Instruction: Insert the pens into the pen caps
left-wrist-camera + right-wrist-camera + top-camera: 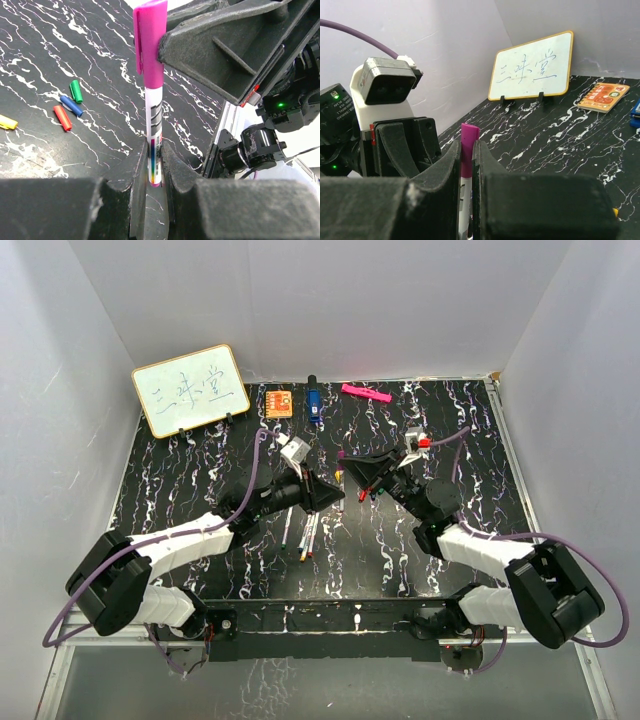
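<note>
Filling the white-walled booth (pixel 350 300) is a marbled tabletop (pixel 170 480); over its middle both arms (pixel 190 540) angle inward, left fingers (pixel 176 172) pinching a pen (pixel 154 117), right fingers (pixel 451 170) its magenta cap (pixel 150 40).

Plain white walls (pixel 300 300) on three sides, black white-veined marble-look tabletop (pixel 200 570), soft even light, whiteboard (pixel 190 390) propped back left.

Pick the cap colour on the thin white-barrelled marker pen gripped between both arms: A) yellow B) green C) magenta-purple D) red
C: in the left wrist view a magenta-purple plastic cap tops the white-barrelled pen, while the stubby green cap, red cap and yellow cap lie loose on the black marbled table.
</note>
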Controlling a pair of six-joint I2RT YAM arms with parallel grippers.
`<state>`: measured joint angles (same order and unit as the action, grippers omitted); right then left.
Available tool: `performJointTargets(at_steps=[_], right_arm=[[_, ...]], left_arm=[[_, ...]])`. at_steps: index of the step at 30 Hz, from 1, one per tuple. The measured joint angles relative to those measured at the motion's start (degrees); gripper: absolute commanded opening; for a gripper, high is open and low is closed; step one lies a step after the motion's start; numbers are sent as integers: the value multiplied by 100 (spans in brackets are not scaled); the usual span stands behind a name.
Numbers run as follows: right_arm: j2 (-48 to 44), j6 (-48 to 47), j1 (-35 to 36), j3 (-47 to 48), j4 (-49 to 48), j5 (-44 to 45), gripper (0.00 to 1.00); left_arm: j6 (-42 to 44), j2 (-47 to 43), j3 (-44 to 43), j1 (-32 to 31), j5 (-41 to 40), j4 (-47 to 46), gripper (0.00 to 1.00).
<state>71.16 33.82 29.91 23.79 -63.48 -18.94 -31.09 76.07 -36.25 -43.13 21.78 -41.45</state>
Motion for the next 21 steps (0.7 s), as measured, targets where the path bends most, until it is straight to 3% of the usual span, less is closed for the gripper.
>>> performJointTargets(at_steps=[21], right_arm=[[-264,-713,343,87,553,568,0]], left_arm=[[129,0,-168,144,9,232,0]])
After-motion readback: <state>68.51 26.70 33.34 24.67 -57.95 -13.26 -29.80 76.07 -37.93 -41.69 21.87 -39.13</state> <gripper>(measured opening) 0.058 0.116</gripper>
